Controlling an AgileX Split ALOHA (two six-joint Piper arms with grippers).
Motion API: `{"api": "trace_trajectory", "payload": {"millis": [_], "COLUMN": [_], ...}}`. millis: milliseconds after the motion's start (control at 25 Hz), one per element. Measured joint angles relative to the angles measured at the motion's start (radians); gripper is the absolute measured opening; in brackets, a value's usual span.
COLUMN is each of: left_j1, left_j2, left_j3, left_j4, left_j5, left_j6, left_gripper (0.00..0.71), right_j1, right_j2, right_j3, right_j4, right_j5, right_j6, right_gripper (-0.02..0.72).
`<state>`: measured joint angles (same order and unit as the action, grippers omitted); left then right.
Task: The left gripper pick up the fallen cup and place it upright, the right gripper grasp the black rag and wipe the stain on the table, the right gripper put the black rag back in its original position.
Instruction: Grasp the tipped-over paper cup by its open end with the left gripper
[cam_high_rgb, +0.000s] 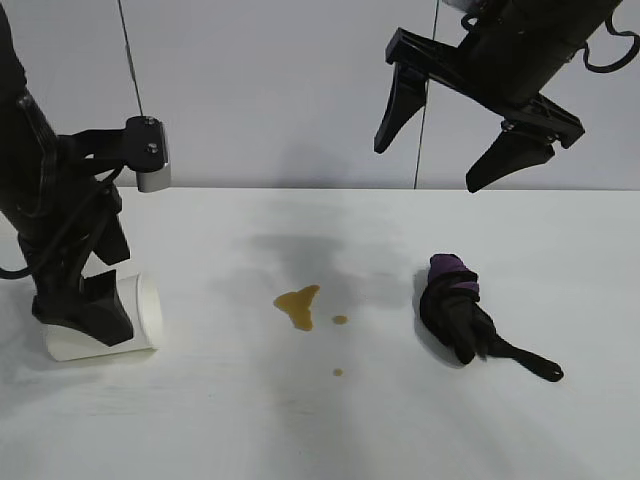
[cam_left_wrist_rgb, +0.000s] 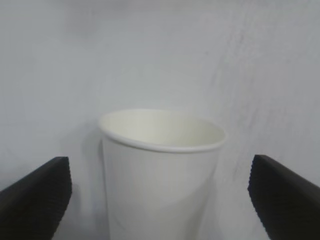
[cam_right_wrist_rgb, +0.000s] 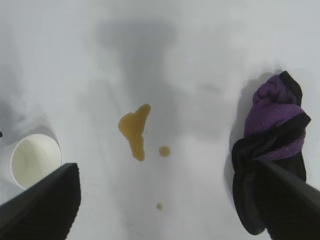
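Note:
The white cup (cam_high_rgb: 142, 316) lies on its side at the left of the table (cam_high_rgb: 300, 430), mouth toward the middle. My left gripper (cam_high_rgb: 92, 305) is down at the cup and open. In the left wrist view the cup (cam_left_wrist_rgb: 160, 170) sits between the two fingers (cam_left_wrist_rgb: 37, 195), with a gap on each side. My right gripper (cam_high_rgb: 425, 170) hangs open and empty high above the middle right. The amber stain (cam_high_rgb: 298, 303) with small droplets lies mid-table. The black rag (cam_high_rgb: 455, 312) with its purple patch lies to the stain's right. The right wrist view shows the stain (cam_right_wrist_rgb: 134, 127), the rag (cam_right_wrist_rgb: 272, 145) and the cup (cam_right_wrist_rgb: 32, 160).
The rag's thin black tail (cam_high_rgb: 535, 365) runs toward the front right. A small grey block (cam_high_rgb: 152, 165) sits on the left arm above the cup. A plain wall stands behind the table.

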<state>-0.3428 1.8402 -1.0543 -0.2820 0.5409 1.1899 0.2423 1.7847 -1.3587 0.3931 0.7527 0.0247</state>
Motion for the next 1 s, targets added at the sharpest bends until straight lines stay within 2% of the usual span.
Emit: {"api": "trace_trajectory", "payload": {"millis": [440,520,600,680,880,1000], "left_j1": [0.000,0.000,0.000,0.000,0.000,0.000], "left_j2": [0.101,0.101,0.101,0.101,0.100,0.090], "left_j3": [0.000,0.000,0.000,0.000,0.000,0.000], "left_j4": [-0.009,-0.009,-0.009,-0.009,-0.033,-0.140], "left_j5": [-0.024,-0.031,-0.035,-0.037,-0.039,-0.024], "left_j6": [0.000,0.000,0.000,0.000,0.015,0.127], "left_gripper": [0.693,0.654,0.563,0.507,0.475,0.473], "right_j1": [0.000,0.000,0.000,0.000,0.000,0.000], "right_j2": [0.000,0.000,0.000,0.000,0.000,0.000], "right_j3": [0.000,0.000,0.000,0.000,0.000,0.000], "right_j4": [0.000,0.000,0.000,0.000,0.000,0.000], "right_j5": [-0.011,-0.012,-0.012,-0.012,-0.012,-0.012], "right_j6": [0.000,0.000,0.000,0.000,0.000,0.000], "right_gripper": [0.641,0.641,0.641,0.641,0.641,0.641]}}
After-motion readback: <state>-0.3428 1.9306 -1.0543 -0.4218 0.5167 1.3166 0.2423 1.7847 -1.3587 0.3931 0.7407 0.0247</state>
